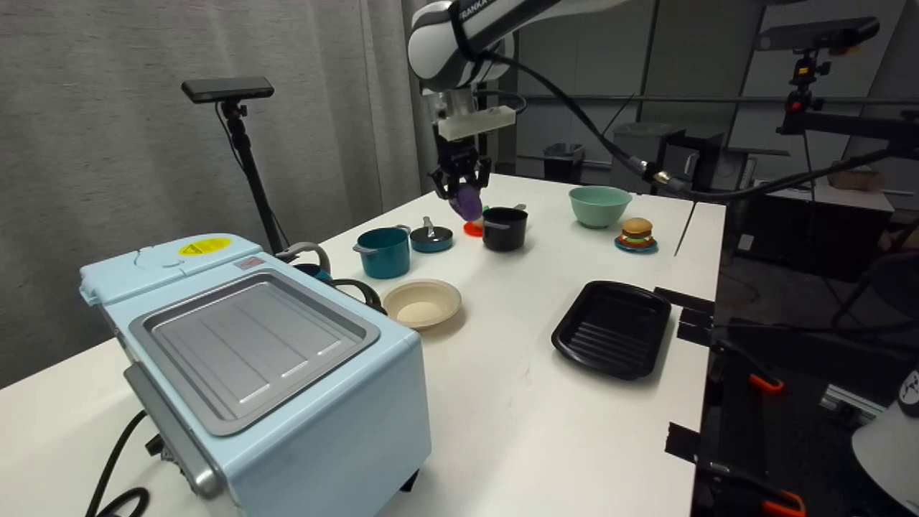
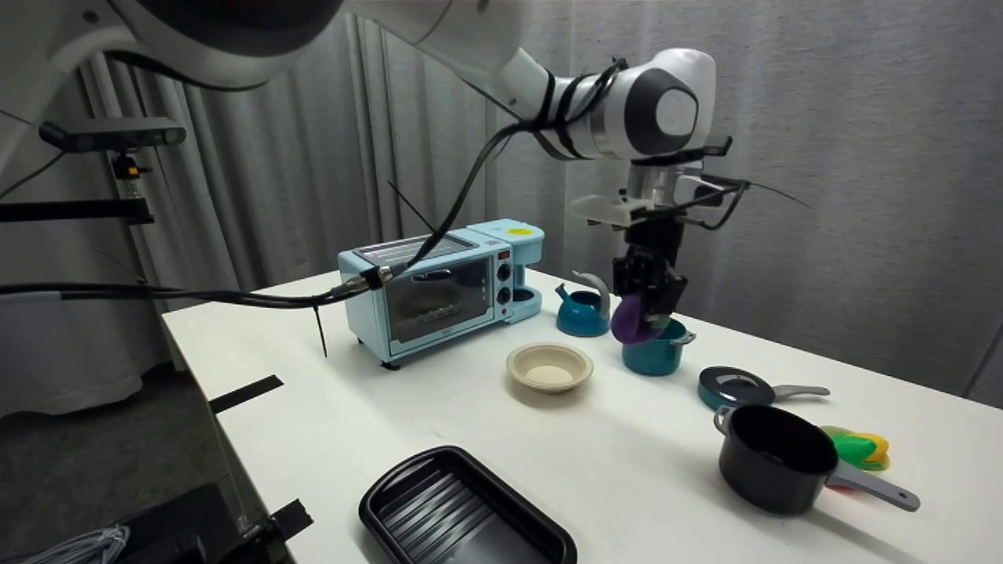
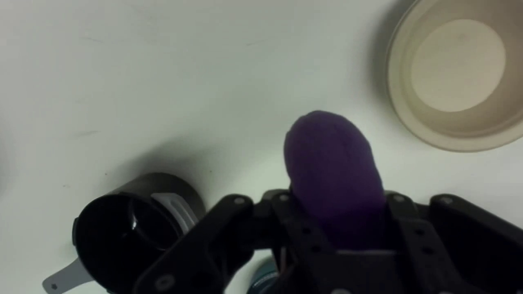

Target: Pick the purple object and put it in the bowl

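The end effector [image 3: 340, 199] grips the purple toy [image 3: 333, 169] above the tabletop [image 1: 517, 359], apart from the tan bowl [image 1: 421, 306]. In an exterior view, a wide white stretch separates that bowl from a black tray [image 1: 614, 334] near the right edge. I can read "FRANKA" on the arm [image 1: 444, 57]; the yellow label [image 1: 204, 246] on the oven [image 1: 344, 416] is too small. I count one green bowl [image 1: 600, 208], one teal pot [image 1: 385, 258] and one black pot [image 1: 505, 235].

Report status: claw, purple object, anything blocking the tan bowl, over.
Claw shut on purple object, held above table. Not yet over tan bowl. No obstacle seen between them; black pot off lower left in wrist view.
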Controlling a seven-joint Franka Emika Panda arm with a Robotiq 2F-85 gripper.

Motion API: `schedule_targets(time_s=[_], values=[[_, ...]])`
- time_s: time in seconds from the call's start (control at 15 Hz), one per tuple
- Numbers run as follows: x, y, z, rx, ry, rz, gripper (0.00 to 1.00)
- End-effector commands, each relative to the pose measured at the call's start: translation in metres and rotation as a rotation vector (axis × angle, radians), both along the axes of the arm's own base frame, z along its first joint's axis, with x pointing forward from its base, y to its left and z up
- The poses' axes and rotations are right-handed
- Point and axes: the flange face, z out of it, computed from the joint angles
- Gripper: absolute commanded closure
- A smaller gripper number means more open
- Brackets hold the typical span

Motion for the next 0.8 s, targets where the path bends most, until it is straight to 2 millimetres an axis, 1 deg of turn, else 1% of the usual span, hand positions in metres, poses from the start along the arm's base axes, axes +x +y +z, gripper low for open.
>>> schedule_targets(time_s=[0.0, 0.13, 0.2, 0.33, 0.4, 0.47, 0.6, 0.73], values=[[-0.026, 0.055, 0.04, 0.034, -0.081, 0.1, 0.94], [-0.036, 0.089, 0.047, 0.05, -0.127, 0.144, 0.94], [-0.041, 0.104, 0.046, 0.057, -0.146, 0.167, 0.94], [-0.051, 0.131, 0.038, 0.068, -0.171, 0.205, 0.94], [-0.052, 0.142, 0.032, 0.065, -0.185, 0.221, 0.94], [-0.053, 0.15, 0.024, 0.063, -0.19, 0.233, 0.94], [-0.051, 0.155, 0.007, 0.064, -0.191, 0.246, 0.94], [-0.046, 0.153, -0.012, 0.061, -0.184, 0.246, 0.94]])
